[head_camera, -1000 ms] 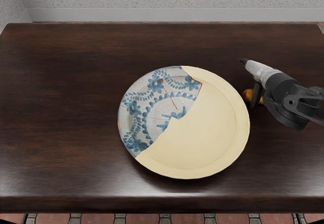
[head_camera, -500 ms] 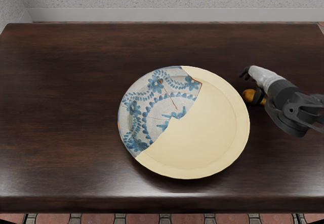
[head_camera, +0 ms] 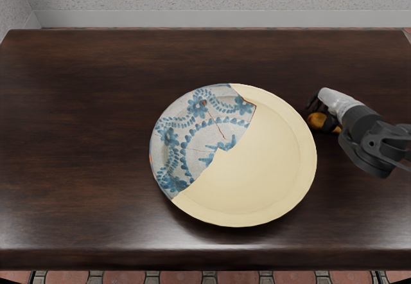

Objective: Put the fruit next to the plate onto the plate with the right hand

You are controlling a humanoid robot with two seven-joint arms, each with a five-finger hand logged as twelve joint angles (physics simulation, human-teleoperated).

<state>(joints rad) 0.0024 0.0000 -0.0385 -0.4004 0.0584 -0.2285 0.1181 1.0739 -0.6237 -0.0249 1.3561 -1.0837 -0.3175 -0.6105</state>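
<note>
Right hand (head_camera: 331,106) sits over small orange fruit (head_camera: 314,121), covering part of it; grip state cannot be told (contact hidden under hand). Fruit rests on dark table (head_camera: 83,136), just beside right rim of plate (head_camera: 257,181), not on it. Left arm out of view. Recommendation: confirm firm enclosure before lift, clear rim, carry toward plate, release low over plate centre.

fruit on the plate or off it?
Off. The fruit sits on the table just right of the plate rim, partly hidden by the right hand.
</note>
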